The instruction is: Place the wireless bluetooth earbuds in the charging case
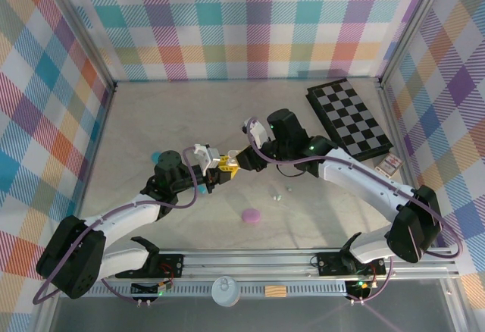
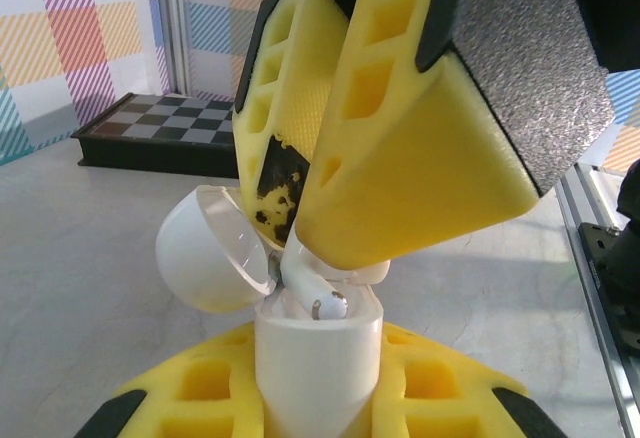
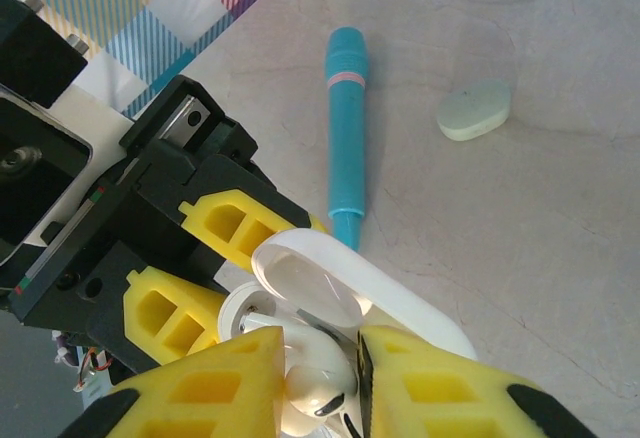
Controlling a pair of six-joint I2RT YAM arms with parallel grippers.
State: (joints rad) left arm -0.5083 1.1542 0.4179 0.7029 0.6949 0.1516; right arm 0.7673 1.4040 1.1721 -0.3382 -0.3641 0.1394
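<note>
There are 3 pebble-like cases: 1 white case (image 2: 318, 358) with its lid open at mid-table, 1 purple case (image 1: 251, 215) nearer, and 1 mint case (image 3: 474, 110). There are 3 earbuds: 1 white earbud (image 3: 318, 378) at the white case's mouth and 2 tiny pale buds (image 1: 277, 194) just right of the purple case. 1 teal cylinder (image 3: 345, 128). 1 checkerboard (image 1: 352, 116) lies far right, with 1 small printed box (image 1: 389, 165) just near of it.
</note>
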